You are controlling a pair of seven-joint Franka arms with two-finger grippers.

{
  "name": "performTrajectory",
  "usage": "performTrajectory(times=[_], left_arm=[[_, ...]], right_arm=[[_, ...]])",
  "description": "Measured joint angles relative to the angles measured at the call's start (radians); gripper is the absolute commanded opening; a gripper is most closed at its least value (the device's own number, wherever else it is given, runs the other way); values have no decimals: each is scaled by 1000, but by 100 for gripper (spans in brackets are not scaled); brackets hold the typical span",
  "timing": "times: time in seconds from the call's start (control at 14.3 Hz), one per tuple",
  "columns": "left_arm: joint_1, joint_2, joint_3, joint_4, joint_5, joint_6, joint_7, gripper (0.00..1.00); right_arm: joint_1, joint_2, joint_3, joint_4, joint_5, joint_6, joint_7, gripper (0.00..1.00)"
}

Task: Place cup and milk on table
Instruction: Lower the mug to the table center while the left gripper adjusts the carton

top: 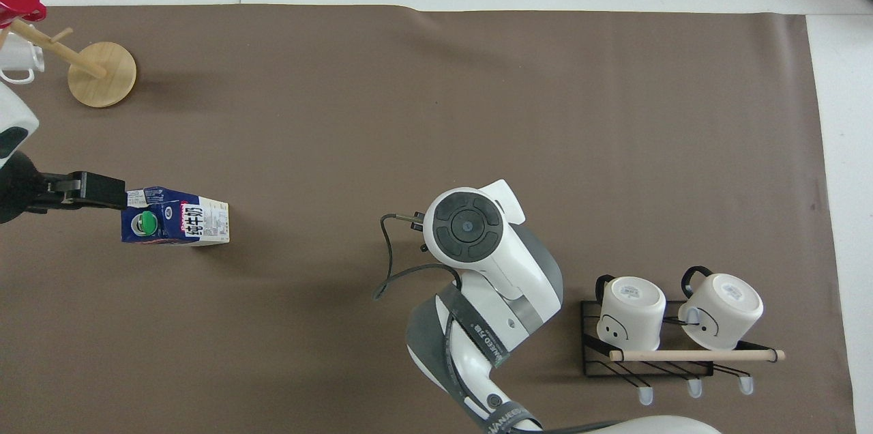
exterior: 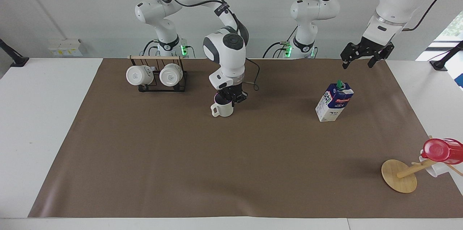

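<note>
While the cup [exterior: 223, 108] stands upright on the brown mat [exterior: 202, 165] of the tabletop [exterior: 43, 114], near the middle and close to the robots, the right hand [exterior: 231, 97] sits at its rim, fingers reaching into the mouth; whether they clench the rim or have let go I cannot tell. Toward the left arm's end the milk [exterior: 334, 102] stands upright on the mat, apart from any hand. Raised in the air above the mat's edge by the robots, the left hand [exterior: 364, 56] has its fingers spread and grasps nothing. Two white mugs [exterior: 154, 75] hang on a black rack [exterior: 161, 85] toward the right arm's end
</note>
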Motion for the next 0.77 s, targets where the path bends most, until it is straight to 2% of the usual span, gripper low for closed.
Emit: performTrajectory(times=[0.42,0.77], left_arm=[[0,4,0,-88,0,128,39,100],[0,5,0,-163,0,209,48,100]], right_arm=[[-18,-21,-5,13,-2,10,-9,100],[-80,-156,-8,20,-1,-52,-117,100]])
